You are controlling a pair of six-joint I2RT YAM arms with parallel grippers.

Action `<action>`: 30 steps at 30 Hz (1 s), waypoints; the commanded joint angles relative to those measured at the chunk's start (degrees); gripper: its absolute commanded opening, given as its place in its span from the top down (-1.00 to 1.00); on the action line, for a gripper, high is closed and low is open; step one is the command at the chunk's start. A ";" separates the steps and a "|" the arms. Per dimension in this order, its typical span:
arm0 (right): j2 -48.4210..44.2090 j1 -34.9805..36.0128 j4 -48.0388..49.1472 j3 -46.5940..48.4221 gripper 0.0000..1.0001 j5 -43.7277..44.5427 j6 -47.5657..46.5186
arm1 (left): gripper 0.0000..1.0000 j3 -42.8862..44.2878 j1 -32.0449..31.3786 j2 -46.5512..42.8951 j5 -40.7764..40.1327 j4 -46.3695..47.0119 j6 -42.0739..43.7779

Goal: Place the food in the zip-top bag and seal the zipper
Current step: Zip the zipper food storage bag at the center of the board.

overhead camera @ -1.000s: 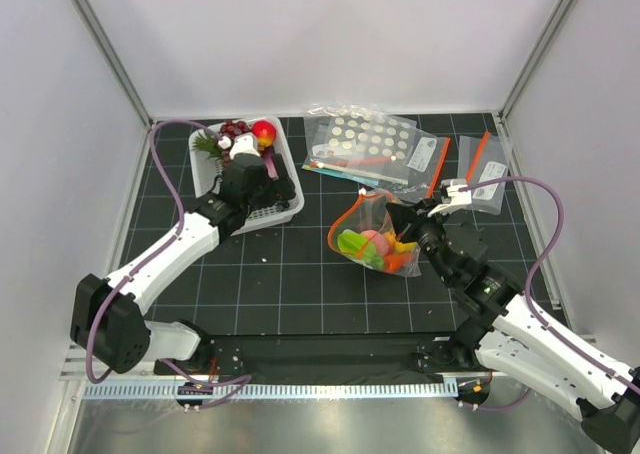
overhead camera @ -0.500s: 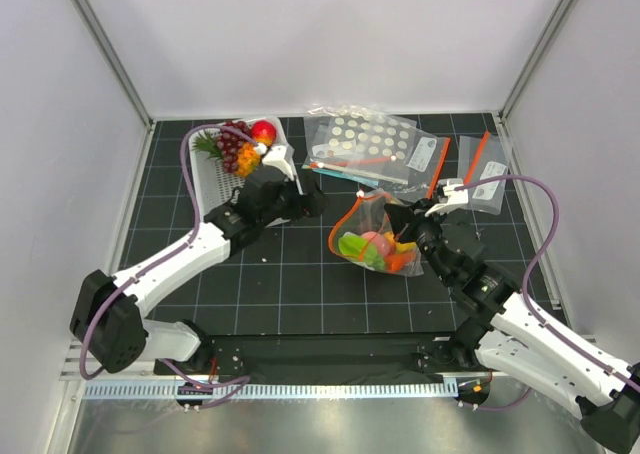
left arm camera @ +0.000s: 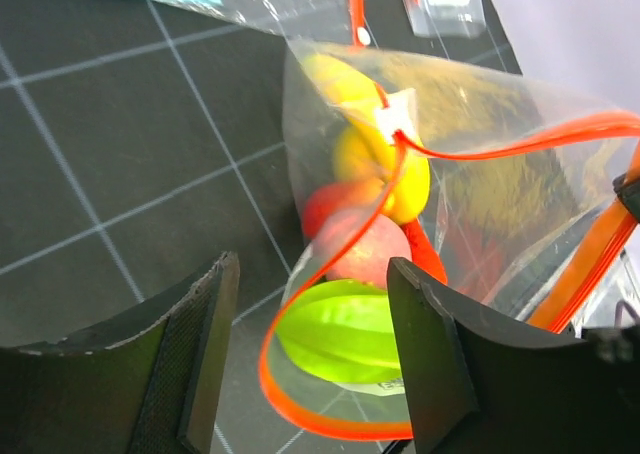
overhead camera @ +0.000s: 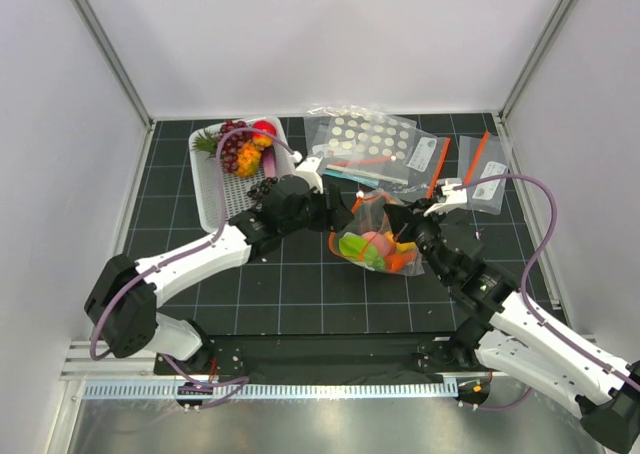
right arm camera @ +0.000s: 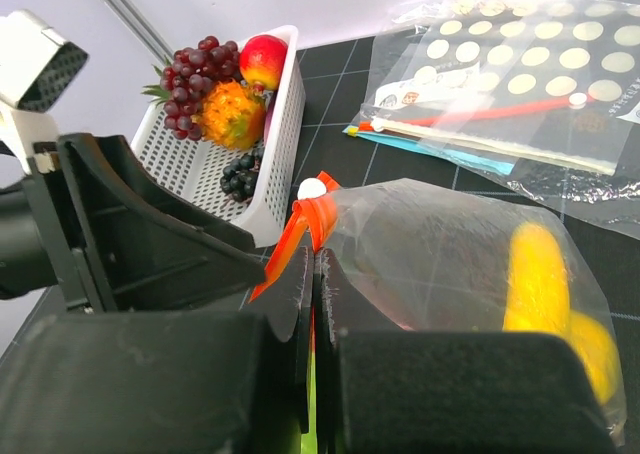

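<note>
The zip-top bag [overhead camera: 378, 232] lies at mid-table, its mouth gaping toward the left. Its orange-red zipper [overhead camera: 342, 217] curves round the opening and also shows in the left wrist view [left arm camera: 325, 274]. Inside are a green piece [left arm camera: 345, 329], a pink peach [left arm camera: 365, 252], a yellow banana [left arm camera: 385, 164] and an orange carrot [overhead camera: 397, 262]. My left gripper [overhead camera: 335, 219] is open and empty, and its jaws straddle the mouth's edge [left arm camera: 310, 274]. My right gripper [overhead camera: 410, 226] is shut on the zipper [right arm camera: 318, 219], pinching the strip between its pads [right arm camera: 315, 274].
A white slotted basket [overhead camera: 225, 189] with grapes and other toy fruit stands at the back left. A dotted clear bag [overhead camera: 365, 139] and smaller labelled bags [overhead camera: 482, 174] lie behind the zip-top bag. The left arm stretches across between the basket and the bag.
My left gripper has moved from over the basket rightward to the bag's mouth. The right gripper has kept its pinch on the zipper, almost still.
</note>
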 commanded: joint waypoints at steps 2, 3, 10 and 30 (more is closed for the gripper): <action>0.22 0.03 2.76 1.39 0.98 0.27 -0.19 | -0.26 4.17 -1.09 3.31 1.90 1.35 1.34; 0.13 -0.05 2.76 1.30 0.98 0.36 -0.27 | -0.25 4.35 -1.26 3.66 1.90 1.18 1.25; 2.06 0.04 3.02 1.91 0.98 -1.75 -0.62 | 0.51 7.51 -4.16 6.91 0.41 -0.05 2.57; 15.60 8.55 7.51 7.45 0.51 -23.45 -8.51 | 0.99 11.21 0.32 -2.66 9.88 -9.28 6.26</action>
